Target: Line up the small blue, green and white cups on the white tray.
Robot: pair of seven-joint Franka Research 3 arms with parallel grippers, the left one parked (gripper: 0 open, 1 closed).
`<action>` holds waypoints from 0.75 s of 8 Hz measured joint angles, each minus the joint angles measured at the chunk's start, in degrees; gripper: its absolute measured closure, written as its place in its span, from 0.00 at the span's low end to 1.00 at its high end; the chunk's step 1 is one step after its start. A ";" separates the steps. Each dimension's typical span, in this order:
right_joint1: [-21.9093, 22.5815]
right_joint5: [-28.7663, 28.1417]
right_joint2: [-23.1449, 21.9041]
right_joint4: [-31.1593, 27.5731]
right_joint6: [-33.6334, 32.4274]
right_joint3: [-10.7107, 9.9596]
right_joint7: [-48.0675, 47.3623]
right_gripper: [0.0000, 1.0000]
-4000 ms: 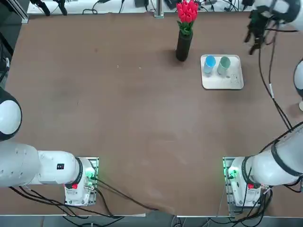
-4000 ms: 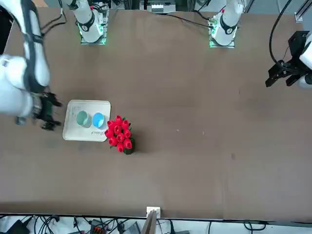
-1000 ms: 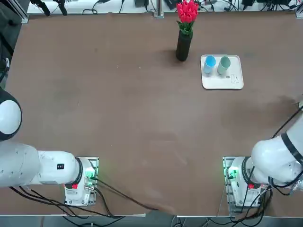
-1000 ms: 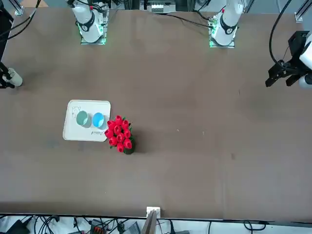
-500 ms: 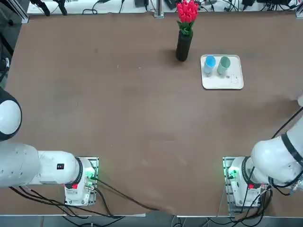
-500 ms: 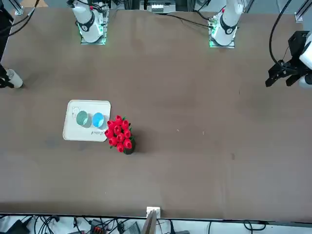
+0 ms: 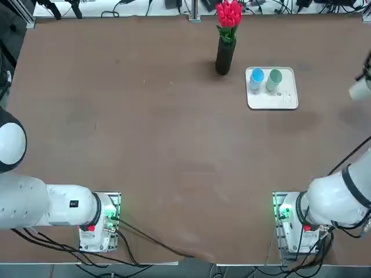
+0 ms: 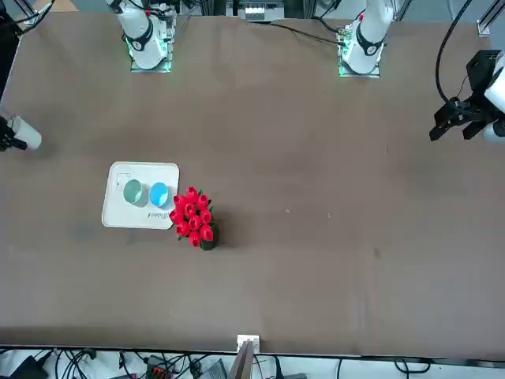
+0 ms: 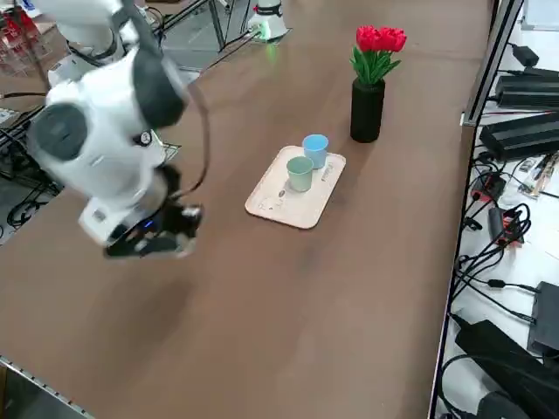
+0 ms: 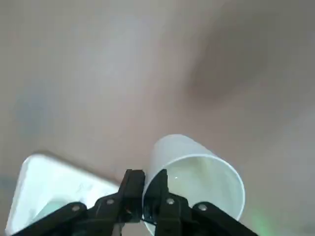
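A: Where's the right gripper [image 10: 147,204] rn?

B: Up off the table [image 7: 145,145], out by the robot's right edge, well apart from the white tray [image 7: 288,103]. Top view only catches it at the right border. Front view has it at the far left border.

A: Fingers?

B: Pinched on the rim of the white cup [image 10: 197,182]: wrist view shows the cup wall between the two fingers, one inside the mouth, one outside. Cup's tilted, mouth toward the wrist cam, nothing inside.

A: Cup visible elsewhere?

B: Yep, top view, pale shape at the right edge [image 7: 360,89], about level w/ the tray. Front view too [image 8: 24,134], lying sideways in the grip, clear of the table surface by the look of its shadow. Side view, it's mostly hidden behind the hand, only a light bit near the gripper [image 9: 170,229].

A: Other cups?

B: Blue cup [image 7: 256,77] and green cup [image 7: 275,77] both upright on the tray, side by side, just beside each other midway between the tray's near and far edges. Blue sits on the robot's left, nearer the black vase [image 7: 225,56]; green about mid-tray. Can't tell if they touch.

A: Tray room?

B: Bare tray to the right of green and along the near edge, w/ small grey markings there.

A: Vase?

B: Upright, red flowers [image 7: 229,14] in it, just left of the tray, not touching it
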State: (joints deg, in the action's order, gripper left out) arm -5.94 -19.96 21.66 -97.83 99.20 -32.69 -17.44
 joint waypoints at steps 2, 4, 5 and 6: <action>8.90 0.75 0.18 1.15 -0.40 0.26 -8.08 0.97; 11.77 0.82 1.32 1.21 -0.12 0.26 -10.88 0.97; 12.18 0.82 1.43 1.25 0.20 0.25 -12.19 0.97; 12.60 0.83 1.41 1.43 0.26 0.21 -13.82 0.97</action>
State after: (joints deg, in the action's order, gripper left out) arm 6.66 -19.14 23.07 -96.40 99.46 -32.48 -31.26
